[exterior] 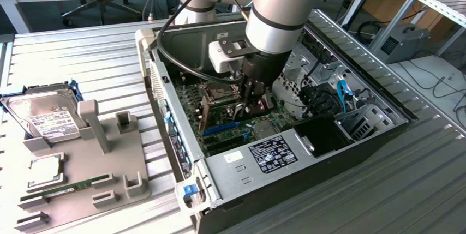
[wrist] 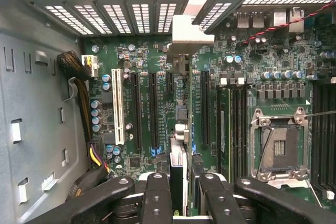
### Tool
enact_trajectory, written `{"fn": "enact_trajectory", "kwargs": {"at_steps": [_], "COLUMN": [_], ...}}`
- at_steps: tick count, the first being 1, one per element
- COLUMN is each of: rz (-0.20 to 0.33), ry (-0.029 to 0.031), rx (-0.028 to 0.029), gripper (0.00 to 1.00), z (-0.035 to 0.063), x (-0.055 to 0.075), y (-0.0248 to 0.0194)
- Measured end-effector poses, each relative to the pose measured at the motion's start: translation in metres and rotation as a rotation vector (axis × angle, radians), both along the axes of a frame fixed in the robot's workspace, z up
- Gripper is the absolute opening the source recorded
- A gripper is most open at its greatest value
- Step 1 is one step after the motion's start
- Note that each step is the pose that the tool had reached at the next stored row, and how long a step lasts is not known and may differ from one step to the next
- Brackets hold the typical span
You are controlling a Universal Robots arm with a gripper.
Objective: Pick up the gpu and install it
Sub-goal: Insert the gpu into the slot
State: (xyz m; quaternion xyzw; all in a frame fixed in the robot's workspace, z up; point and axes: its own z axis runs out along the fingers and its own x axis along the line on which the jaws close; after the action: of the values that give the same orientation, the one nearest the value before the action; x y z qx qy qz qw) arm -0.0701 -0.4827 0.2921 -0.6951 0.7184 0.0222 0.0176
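The gpu (wrist: 179,157) shows edge-on in the wrist view, between the two black fingers (wrist: 157,196), and my gripper (wrist: 184,199) is shut on it. Its silver end bracket (wrist: 190,34) reaches toward the case's slotted rear wall. The card hangs over the black expansion slots (wrist: 153,109) of the green motherboard (wrist: 147,56); whether it touches a slot is hidden. In the exterior view my gripper (exterior: 255,99) is lowered inside the open computer case (exterior: 174,43), just above the motherboard (exterior: 218,115), and the card is a dark shape (exterior: 261,103) at its tip.
A grey holder tray (exterior: 95,163) at the exterior view's left carries a silver hard drive (exterior: 43,117), a processor chip (exterior: 43,169) and a memory stick (exterior: 67,187). Inside the case are the power supply (exterior: 271,155), an open processor socket (wrist: 278,148), a white slot (wrist: 118,113) and cable bundles (wrist: 79,93).
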Motion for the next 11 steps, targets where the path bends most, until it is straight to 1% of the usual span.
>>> {"fn": "enact_trajectory", "kwargs": {"at_steps": [11], "rz": [0.0], "ry": [0.0], "rx": [0.0], "gripper": [0.26], "z": [-0.0032], "x": [-0.0003], "y": [-0.0002]}}
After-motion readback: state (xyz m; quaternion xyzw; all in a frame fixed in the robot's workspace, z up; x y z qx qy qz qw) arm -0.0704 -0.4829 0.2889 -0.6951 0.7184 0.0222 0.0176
